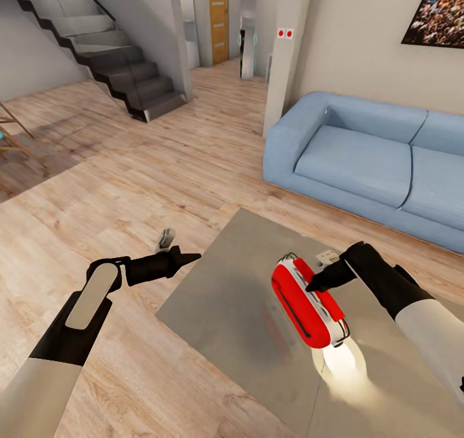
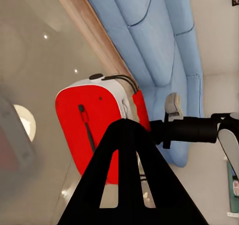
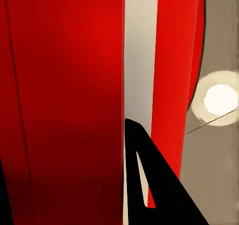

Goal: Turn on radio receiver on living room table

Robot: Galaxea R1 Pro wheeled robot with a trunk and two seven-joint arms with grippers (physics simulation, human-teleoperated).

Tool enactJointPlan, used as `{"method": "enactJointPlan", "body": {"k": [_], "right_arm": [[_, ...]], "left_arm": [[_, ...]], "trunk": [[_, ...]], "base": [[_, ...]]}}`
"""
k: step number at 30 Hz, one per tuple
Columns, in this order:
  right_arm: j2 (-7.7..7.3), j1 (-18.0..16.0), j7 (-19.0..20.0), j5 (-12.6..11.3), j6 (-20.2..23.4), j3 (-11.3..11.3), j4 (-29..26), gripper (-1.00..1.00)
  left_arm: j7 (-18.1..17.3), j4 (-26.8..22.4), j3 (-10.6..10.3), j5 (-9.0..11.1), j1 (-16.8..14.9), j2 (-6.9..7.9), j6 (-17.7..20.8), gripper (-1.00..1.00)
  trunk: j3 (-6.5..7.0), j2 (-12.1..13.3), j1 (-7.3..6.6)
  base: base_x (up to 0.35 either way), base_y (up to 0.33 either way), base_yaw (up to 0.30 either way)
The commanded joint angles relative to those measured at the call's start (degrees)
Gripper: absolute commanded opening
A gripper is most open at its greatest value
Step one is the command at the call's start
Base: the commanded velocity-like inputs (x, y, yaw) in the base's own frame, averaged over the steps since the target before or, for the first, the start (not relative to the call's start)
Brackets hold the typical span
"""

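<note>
Living room table (image 1: 245,309) | radio receiver (image 1: 306,302): no legible label

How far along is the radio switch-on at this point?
Done: the robot has reached the table by the blue sofa. In hand: the right gripper tip is at the red radio receiver; actual contact is unclear. The left gripper hovers off the table's edge. Left: no lit dial is visible, so switch-on is unconfirmed.

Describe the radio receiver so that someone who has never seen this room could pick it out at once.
In front of the blue sofa stands a low table with a glossy grey top. The radio receiver sits on it, with the right gripper pressed against its top. It is the one bright red thing there: a small rounded box with white stripes.
</note>
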Motion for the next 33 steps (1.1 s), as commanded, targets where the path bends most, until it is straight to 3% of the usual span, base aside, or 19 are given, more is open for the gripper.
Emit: {"method": "enactJointPlan", "body": {"k": [1, 5, 7, 9, 12, 18, 29, 33], "right_arm": [[0.03, -0.01, -1.06, -0.15, -0.37, -0.33, -0.09, -1.00], [0.14, -0.01, -7.51, -1.14, -3.26, -1.19, -0.21, -1.00], [0.13, 0.02, -10.31, -3.57, -4.32, -1.28, -0.22, -1.00], [0.05, 0.00, -13.95, -7.83, -5.57, -1.33, -0.22, -1.00], [0.15, -0.01, -17.01, -9.59, -6.22, -1.32, -0.05, -1.00], [0.63, 0.03, -18.13, -10.16, -6.86, -1.32, 0.56, -1.00], [1.18, 0.02, -18.22, -10.49, -13.68, -1.26, 6.33, -1.00], [1.30, 0.00, -18.21, -11.74, -17.01, -1.19, 9.76, -1.00]], "left_arm": [[0.00, 0.00, 0.00, 0.00, 0.00, 0.00, 0.00, -1.00], [0.00, 0.00, 0.00, 0.00, 0.00, 0.00, 0.00, -1.00], [0.00, 0.00, 0.00, 0.00, 0.00, 0.00, 0.00, -1.00], [0.00, 0.00, 0.00, 0.00, 0.00, 0.00, 0.00, -1.00], [0.00, 0.00, 0.00, 0.00, 0.00, 0.00, 0.00, -1.00], [0.00, 0.00, 0.00, 0.00, 0.00, 0.00, 0.00, -1.00], [0.00, 0.00, 0.00, 0.00, 0.00, 0.00, 0.00, -1.00], [0.00, 0.00, 0.00, 0.00, 0.00, 0.00, 0.00, -1.00]], "trunk": [[0.00, 0.00, 0.00], [0.00, 0.00, 0.00], [0.00, 0.00, 0.00], [0.00, 0.00, 0.00], [0.00, 0.00, 0.00], [0.00, 0.00, 0.00], [0.00, 0.00, 0.00], [0.00, 0.00, 0.00]], "base": [[0.000, 0.000, 0.000], [0.000, 0.000, 0.000], [0.000, 0.000, 0.000], [0.000, 0.000, 0.000], [0.000, 0.000, 0.000], [0.000, 0.000, 0.000], [0.000, 0.000, 0.000], [0.000, 0.000, 0.000]]}}
